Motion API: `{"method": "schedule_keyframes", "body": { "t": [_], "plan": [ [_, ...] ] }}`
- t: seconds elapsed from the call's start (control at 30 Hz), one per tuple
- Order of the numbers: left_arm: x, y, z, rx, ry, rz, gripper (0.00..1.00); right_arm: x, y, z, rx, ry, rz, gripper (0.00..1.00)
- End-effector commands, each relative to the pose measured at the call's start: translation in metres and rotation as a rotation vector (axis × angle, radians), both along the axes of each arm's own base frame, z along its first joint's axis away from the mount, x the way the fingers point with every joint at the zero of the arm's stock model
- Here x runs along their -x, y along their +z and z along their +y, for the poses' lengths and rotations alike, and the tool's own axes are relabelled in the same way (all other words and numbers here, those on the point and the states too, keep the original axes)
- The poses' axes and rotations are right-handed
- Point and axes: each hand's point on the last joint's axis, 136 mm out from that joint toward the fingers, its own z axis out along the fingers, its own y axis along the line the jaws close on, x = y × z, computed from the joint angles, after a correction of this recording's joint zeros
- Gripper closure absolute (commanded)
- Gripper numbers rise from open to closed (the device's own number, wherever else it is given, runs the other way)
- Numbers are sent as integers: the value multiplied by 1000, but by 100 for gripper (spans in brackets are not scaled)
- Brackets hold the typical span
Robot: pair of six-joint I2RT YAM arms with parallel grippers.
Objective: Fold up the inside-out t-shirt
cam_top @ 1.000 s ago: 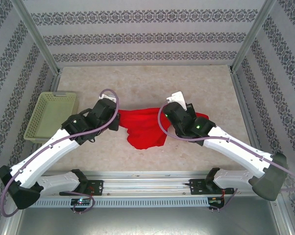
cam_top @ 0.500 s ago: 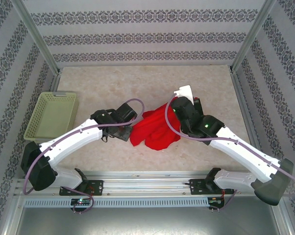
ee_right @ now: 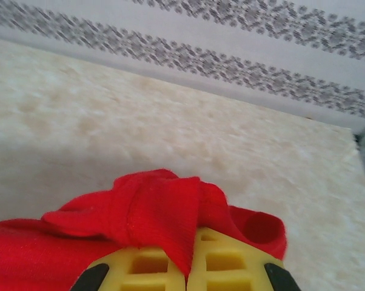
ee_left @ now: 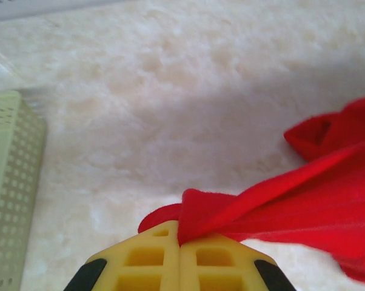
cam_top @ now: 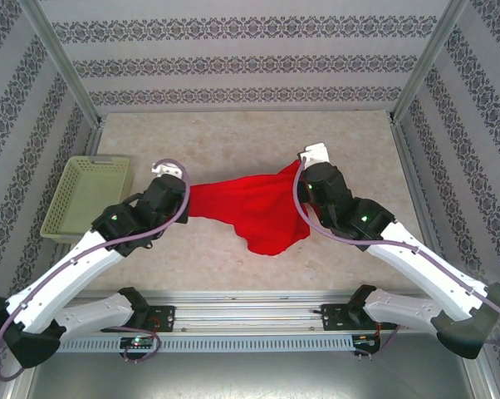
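Both grippers are clamped on cloth. Left gripper (ee_left: 180, 242): jaws pressed together, a red fold pinched in the seam between them. Right gripper (ee_right: 187, 267): jaws likewise closed, a bunched edge draped over them and nipped. The two holds stand well apart, evidently to draw the t-shirt (cam_top: 248, 206) out wide for folding. It spans between them over the middle of the table (cam_top: 233, 137), taut along its far edge, the remainder sagging nearward in a wrinkled lobe. Basket (cam_top: 82, 198) sits apart, left.
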Motion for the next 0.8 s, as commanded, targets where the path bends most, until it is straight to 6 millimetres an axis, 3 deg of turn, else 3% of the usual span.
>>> {"method": "schedule_keyframes", "body": {
  "t": [0.0,0.1,0.13,0.23,0.3,0.43,0.63,0.77],
  "plan": [
    [-10,-24,21,-54,127,50,100,-6,-21,27,-120,54,74,100],
    [-8,-50,45,-12,233,139,100,-4,-72,49,-142,111,218,100],
    [-6,-56,53,26,263,156,100,-1,-87,54,-140,123,270,94],
    [1,-60,83,95,364,137,100,8,-113,53,-108,141,376,58],
    [4,-60,96,133,409,121,100,12,-119,45,-104,149,395,46],
    [5,-66,106,194,456,124,100,13,-133,12,-168,78,426,36],
    [2,-83,104,241,468,156,100,14,-197,-64,-216,-251,610,34],
    [-1,-87,104,241,462,163,100,7,-220,-86,-186,-355,662,35]
  ]
}}
